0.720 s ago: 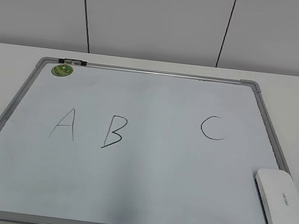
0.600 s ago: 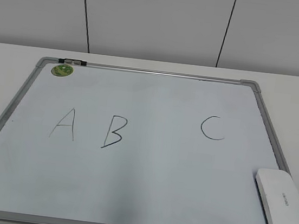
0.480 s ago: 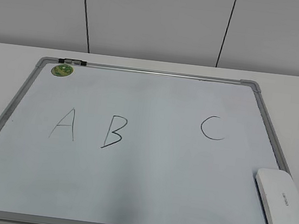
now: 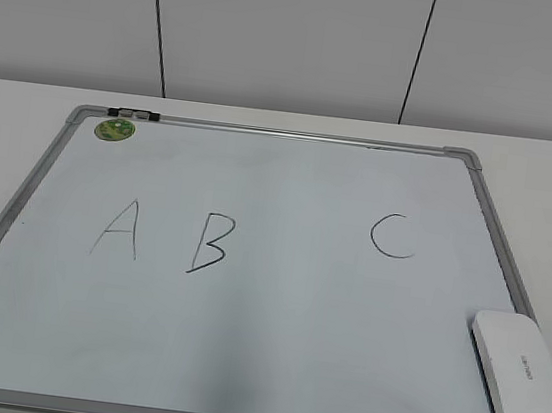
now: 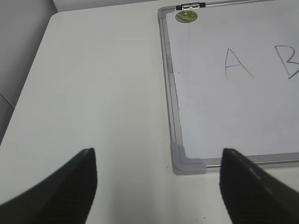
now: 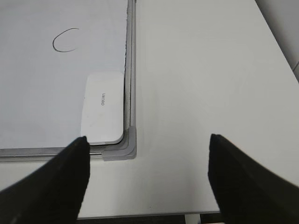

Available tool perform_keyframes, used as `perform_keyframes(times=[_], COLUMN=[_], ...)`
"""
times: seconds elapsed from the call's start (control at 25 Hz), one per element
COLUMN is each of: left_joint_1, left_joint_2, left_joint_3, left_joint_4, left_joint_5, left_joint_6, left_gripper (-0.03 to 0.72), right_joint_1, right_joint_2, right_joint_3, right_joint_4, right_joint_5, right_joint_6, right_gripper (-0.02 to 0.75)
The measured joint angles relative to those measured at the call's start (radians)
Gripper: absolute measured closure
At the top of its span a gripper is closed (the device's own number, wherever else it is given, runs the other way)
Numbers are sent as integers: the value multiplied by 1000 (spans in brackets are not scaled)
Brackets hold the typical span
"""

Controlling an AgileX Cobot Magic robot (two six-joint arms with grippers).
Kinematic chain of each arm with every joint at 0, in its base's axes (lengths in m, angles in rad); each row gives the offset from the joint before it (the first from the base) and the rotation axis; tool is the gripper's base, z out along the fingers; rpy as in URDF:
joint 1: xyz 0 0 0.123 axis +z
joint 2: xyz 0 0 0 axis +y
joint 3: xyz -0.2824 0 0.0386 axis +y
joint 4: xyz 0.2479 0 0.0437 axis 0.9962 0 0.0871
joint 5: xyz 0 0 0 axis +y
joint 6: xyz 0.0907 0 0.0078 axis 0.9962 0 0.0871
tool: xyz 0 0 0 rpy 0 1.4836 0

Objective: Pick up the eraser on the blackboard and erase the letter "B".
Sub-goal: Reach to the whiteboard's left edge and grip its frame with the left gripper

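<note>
The white eraser (image 4: 522,380) lies flat in the near right corner of the blackboard (image 4: 270,337); it also shows in the right wrist view (image 6: 103,113). The letter "B" (image 4: 211,243) stands left of the board's middle, and its left part shows at the edge of the left wrist view (image 5: 290,61). My right gripper (image 6: 147,154) is open and empty, above the table just off the board's near right corner. My left gripper (image 5: 156,164) is open and empty, above the table by the board's near left corner. Neither gripper shows in the exterior view.
A handwritten "A" (image 4: 118,228) and "C" (image 4: 393,235) flank the "B". A round green sticker (image 4: 116,130) and a black clip (image 4: 133,111) sit at the board's far left corner. The table's front edge (image 6: 154,215) runs just below my right gripper.
</note>
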Motion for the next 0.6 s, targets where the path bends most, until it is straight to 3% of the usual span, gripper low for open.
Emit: perform_keyframes(times=[0.44, 0.6], left_joint_1=[0, 0], left_joint_2=[0, 28], left_joint_3=[0, -53], left_joint_4=[0, 0], left_joint_5=[0, -2], left_joint_6=[0, 0], left_gripper=[99, 99], right_joint_1=[0, 0], right_joint_2=[0, 0], right_joint_3=[0, 0], right_joint_4=[0, 0], right_joint_5=[0, 0], right_joint_6=[0, 0], right_gripper=[152, 152])
